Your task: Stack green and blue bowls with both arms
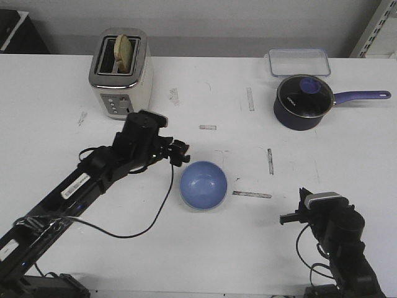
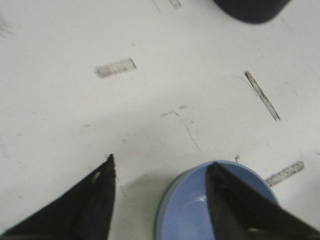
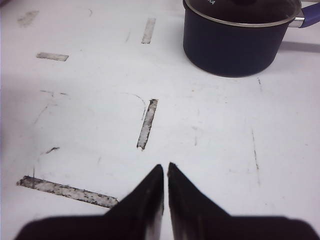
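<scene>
The blue bowl sits upright mid-table. In the left wrist view the blue bowl has a thin pale green edge around its outside, so the green bowl seems to be nested under it; little else of the green bowl shows. My left gripper is open just to the left of the bowl and a little behind it. In its wrist view the left gripper has one finger over the bowl and the other over bare table. My right gripper is shut and empty near the front right, clear of the bowl; it also shows in its wrist view.
A toaster with bread stands at the back left. A dark navy saucepan with a glass lid stands at the back right, with a clear lidded box behind it. Tape marks dot the white table.
</scene>
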